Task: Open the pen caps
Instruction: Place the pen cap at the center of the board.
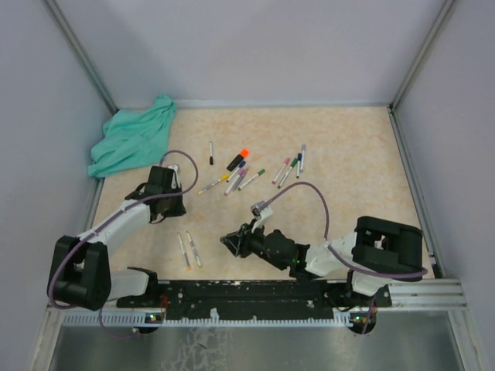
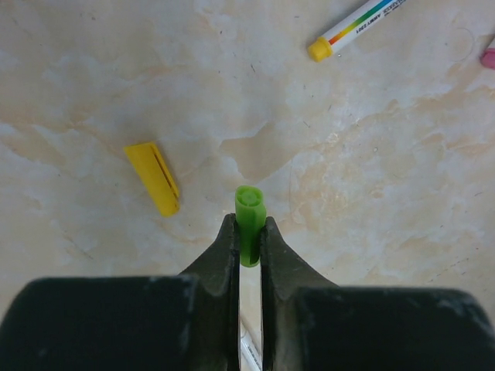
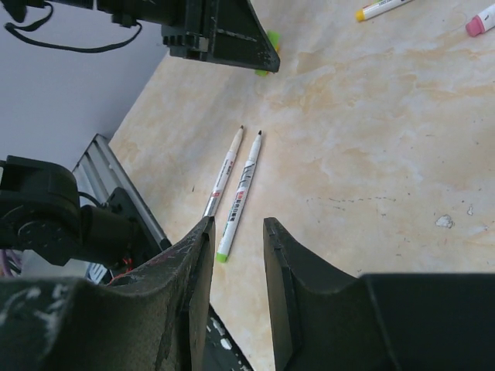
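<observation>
Left wrist: left hand (image 2: 249,226) pinches green cap (image 2: 249,202) low over tabletop (image 2: 371,154), likely for set-down near yellow cap (image 2: 155,178) lying ahead-left of hand. Right hand (image 3: 237,224) slightly spread, empty.

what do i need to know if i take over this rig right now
Left gripper: shut on a green cap.
Right gripper: jaws apart, empty, to the right of two uncapped pens lying side by side.
Done: those two pens are open; a yellow cap lies loose on the table near the left gripper.
Left: put the green cap down, then uncap the capped pens clustered mid-table.
</observation>
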Available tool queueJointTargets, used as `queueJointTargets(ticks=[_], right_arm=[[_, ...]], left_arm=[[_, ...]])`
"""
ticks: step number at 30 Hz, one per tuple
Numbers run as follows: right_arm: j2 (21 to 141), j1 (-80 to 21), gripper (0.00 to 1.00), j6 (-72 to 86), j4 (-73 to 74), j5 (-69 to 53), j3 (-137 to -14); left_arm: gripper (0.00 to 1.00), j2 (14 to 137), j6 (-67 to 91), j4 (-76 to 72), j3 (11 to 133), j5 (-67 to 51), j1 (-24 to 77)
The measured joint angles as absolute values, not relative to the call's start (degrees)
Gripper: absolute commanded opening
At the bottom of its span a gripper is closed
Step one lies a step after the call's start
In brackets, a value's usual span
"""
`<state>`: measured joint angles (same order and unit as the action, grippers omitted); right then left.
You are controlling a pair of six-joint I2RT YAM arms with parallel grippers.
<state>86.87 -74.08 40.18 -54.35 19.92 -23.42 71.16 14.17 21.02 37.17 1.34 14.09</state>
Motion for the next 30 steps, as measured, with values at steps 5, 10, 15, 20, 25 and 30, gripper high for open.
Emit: queueJointTargets(ticks=[5, 10, 15, 20, 25, 30], right_arm=[[86.3, -74.06, 0.32, 40.71, -56.31, 20.1, -22.48], [86.19, -74.06, 0.32, 40.77, -57.69, 20.1, -22.09], [85.78, -74.06, 0.32, 41.04, -58.37, 20.21, -21.41], [85.52, -74.06, 0.32, 41.17, -58.92, 20.38, -21.17], [85.49, -74.06, 0.32, 41.19, -59.16, 20.56, -21.02], [85.45, -74.06, 0.32, 41.19, -60.62, 20.93, -20.1]], left_arm=[[0.12, 75.61, 14.72, 21.47, 39.27, 1.98, 13.87], [0.16, 79.72, 15.7, 22.31, 42.11, 2.57, 13.61], [0.27, 83.35, 16.67, 23.46, 43.97, 2.72, 13.32], [0.37, 83.35, 16.88, 24.16, 44.01, 3.55, 13.23], [0.4, 83.33, 16.91, 24.51, 44.03, 4.4, 13.13], [0.43, 82.13, 16.78, 24.97, 44.38, 4.58, 13.1]])
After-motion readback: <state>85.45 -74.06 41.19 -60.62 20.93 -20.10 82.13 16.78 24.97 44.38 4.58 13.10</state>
